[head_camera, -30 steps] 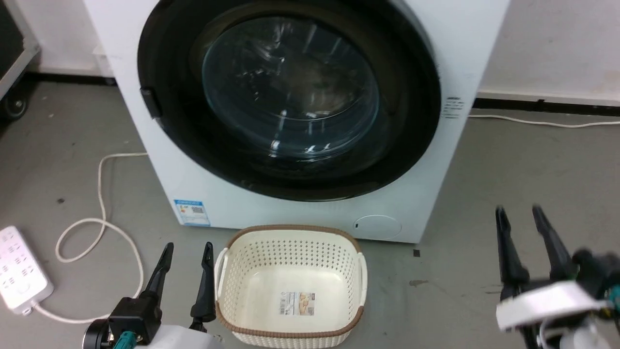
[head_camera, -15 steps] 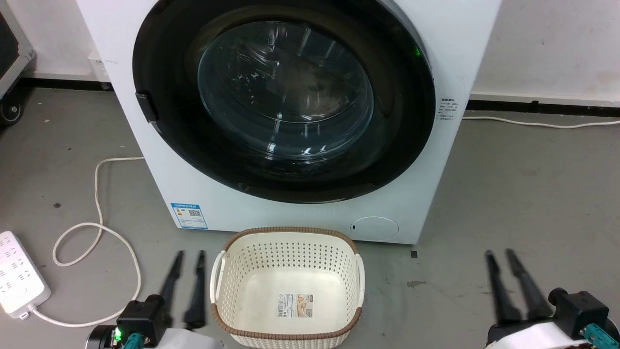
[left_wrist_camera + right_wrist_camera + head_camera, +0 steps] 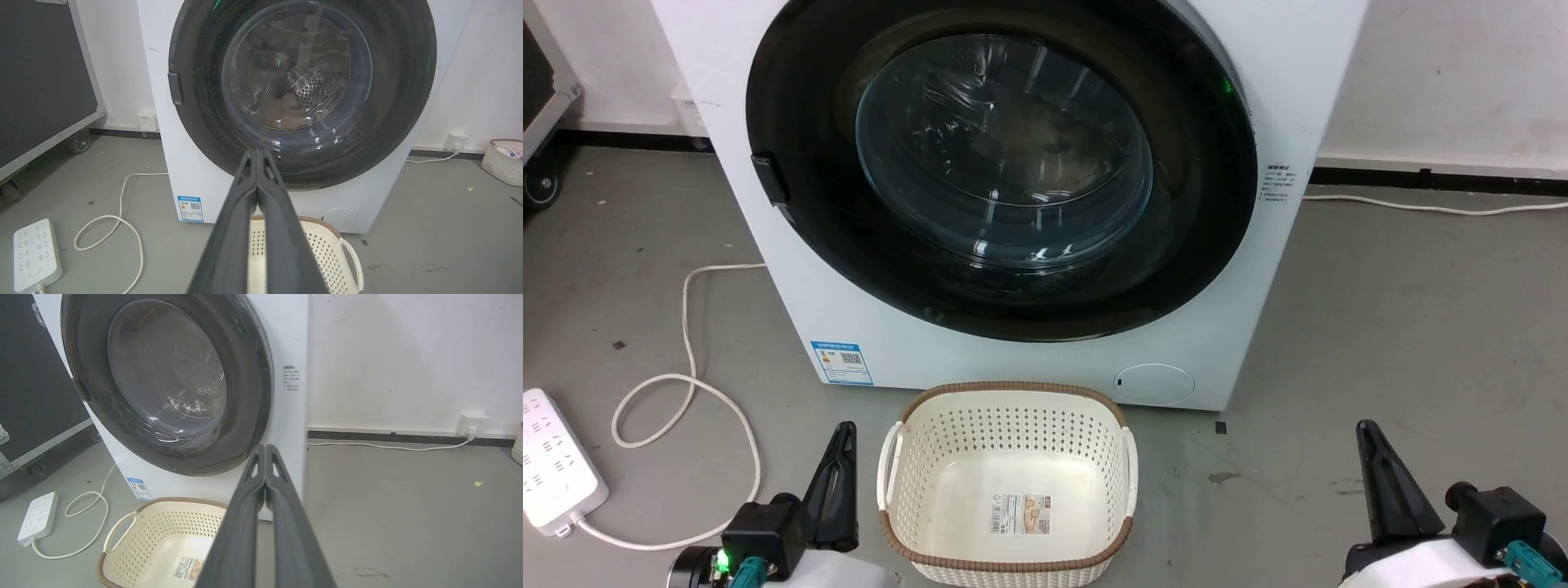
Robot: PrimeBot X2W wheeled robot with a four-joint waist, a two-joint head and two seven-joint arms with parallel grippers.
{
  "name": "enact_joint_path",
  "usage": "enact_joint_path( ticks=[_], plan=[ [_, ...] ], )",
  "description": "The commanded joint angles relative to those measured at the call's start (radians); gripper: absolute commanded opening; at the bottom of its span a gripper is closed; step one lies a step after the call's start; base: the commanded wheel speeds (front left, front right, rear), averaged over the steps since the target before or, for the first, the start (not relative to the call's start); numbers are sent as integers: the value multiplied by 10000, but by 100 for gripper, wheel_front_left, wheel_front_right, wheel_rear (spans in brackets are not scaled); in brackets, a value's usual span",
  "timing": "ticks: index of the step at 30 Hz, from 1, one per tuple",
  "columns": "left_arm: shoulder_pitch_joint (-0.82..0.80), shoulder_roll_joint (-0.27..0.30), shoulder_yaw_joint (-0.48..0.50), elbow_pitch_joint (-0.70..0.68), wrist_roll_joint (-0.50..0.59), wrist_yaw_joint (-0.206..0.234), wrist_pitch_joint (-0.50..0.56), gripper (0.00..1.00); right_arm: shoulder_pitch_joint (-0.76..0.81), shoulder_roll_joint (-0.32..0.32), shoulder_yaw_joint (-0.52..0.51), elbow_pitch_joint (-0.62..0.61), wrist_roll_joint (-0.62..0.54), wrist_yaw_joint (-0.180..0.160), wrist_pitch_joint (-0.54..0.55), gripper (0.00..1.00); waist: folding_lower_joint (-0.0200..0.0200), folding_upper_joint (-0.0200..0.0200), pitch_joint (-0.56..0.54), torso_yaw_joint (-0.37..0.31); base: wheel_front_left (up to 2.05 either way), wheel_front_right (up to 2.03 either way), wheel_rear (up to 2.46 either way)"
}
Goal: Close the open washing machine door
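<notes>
The washing machine door fills the 12 o'clock part of the head view. Its black rim lies flat against the white front of the washing machine, and no gap shows between them from either wrist. A dark tab sits at the door's 9 o'clock edge. Behind the glass bowl, the left wrist view shows the perforated steel drum.

Low on the machine's front, a blue label is at 7 o'clock of the door and a round cap at 5 o'clock. A cream basket stands on the grey floor at 6 o'clock, just in front of the machine.

The left hand is at 7 o'clock, just beside the basket's handle, with its two dark fingers pressed together on nothing. The right hand is at 5 o'clock, well apart from the basket, its fingers also pressed together and empty. Both point toward the machine without touching it.

A white power strip lies at 8 o'clock, and its cable loops across the floor.
</notes>
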Motion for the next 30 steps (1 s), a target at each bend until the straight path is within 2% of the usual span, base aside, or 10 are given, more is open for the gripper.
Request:
enact_joint_path(
  ticks=[1, 30],
  plan=[
    [-26, 1, 16, -46, 83, 54, 53, 0, -22, 16, 17, -91, -77, -1, 41, 0, 0, 0, 2, 1, 0, 0, 0],
    [-83, 2, 54, -287, 329, 179, 625, 0, -68, 48, 79, -415, -407, -3, 593, 0, 0, 0, 45, 21, 0, 0, 0]
  ],
)
